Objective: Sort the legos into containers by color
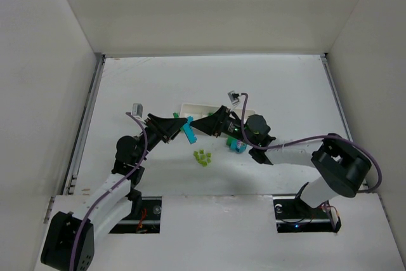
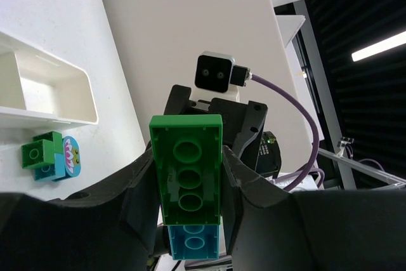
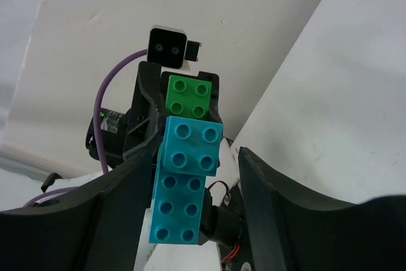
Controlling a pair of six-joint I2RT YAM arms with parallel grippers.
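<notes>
Green-cyan brick stack [image 2: 186,182] tight between left fingers [image 2: 120,214]; right fingers [image 3: 114,220] wide apart around it

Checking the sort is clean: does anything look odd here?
Yes. The green brick held by the left gripper is joined to a cyan brick, so two colours are one piece. Another green-on-cyan pair lies near the tray.

No legible text or markings.
</notes>
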